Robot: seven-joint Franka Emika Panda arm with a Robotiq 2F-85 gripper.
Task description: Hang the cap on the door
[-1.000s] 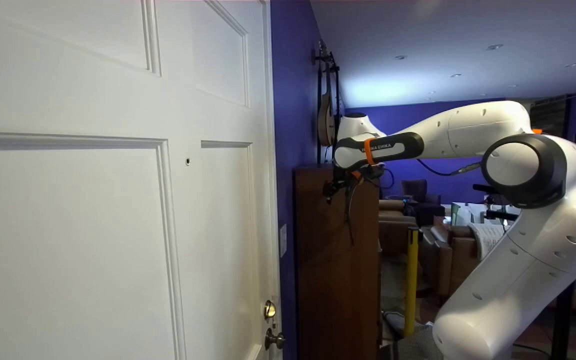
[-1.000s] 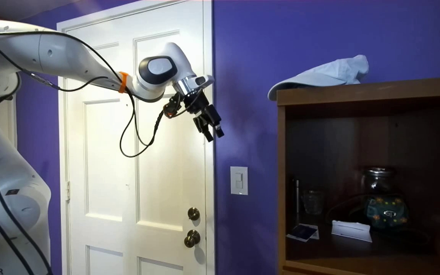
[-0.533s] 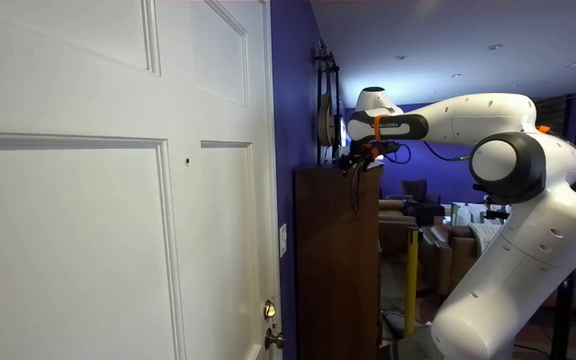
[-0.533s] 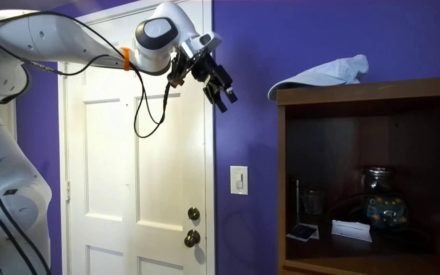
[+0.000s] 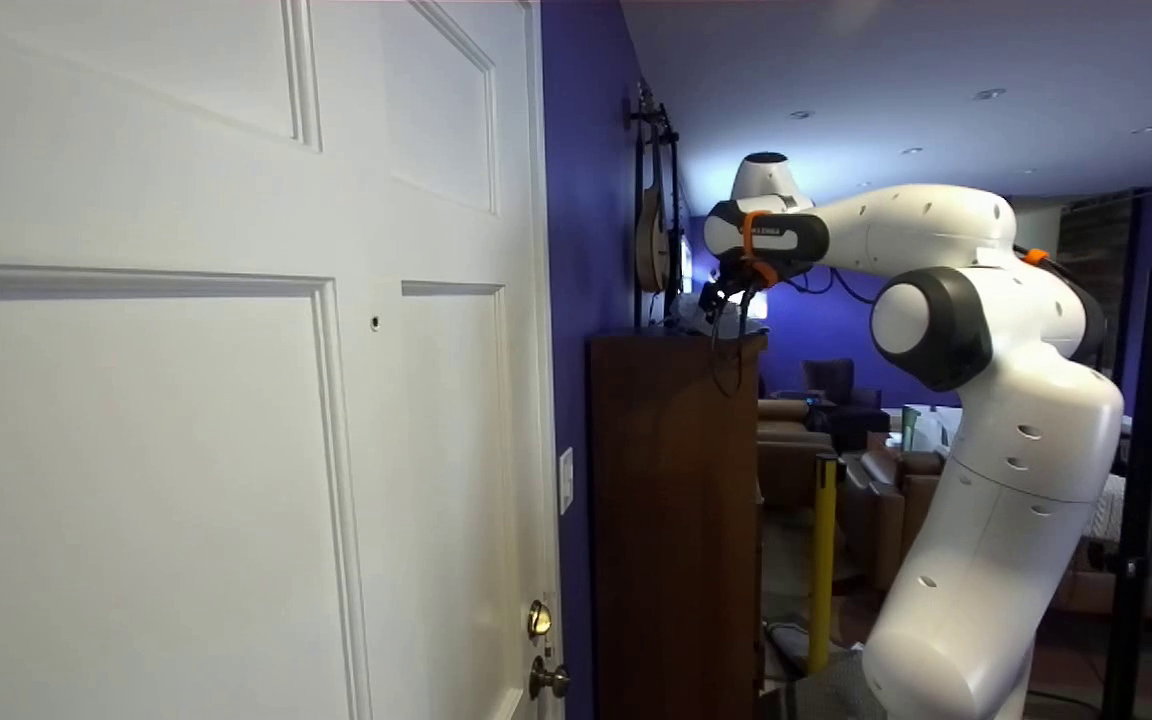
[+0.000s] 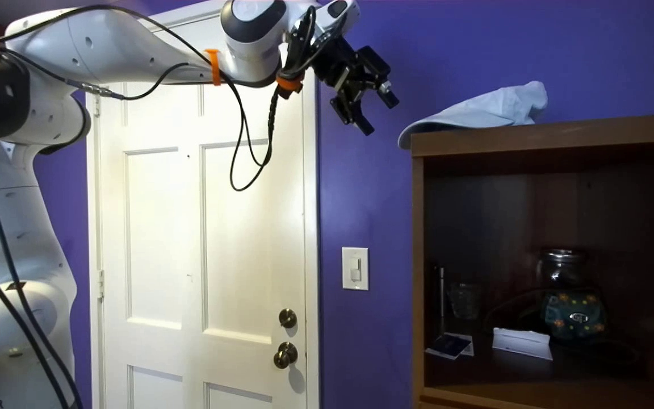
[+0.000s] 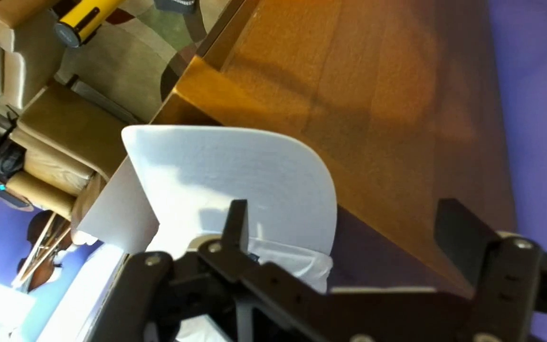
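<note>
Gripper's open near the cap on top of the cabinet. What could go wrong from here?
The cap has its brim jutting past the edge of the cabinet, so a bump from the open gripper could shift it. In the wrist view one finger overlaps the brim while the other stands clear of it, so closing off-centre might miss the fabric. The cable hangs in a loop lower than the gripper and may snag on the cabinet's edge on the way in.

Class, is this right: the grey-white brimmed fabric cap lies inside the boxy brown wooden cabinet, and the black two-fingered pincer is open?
Not inside: an exterior view shows the cap lying on top of the cabinet. The pincer is indeed open.
</note>
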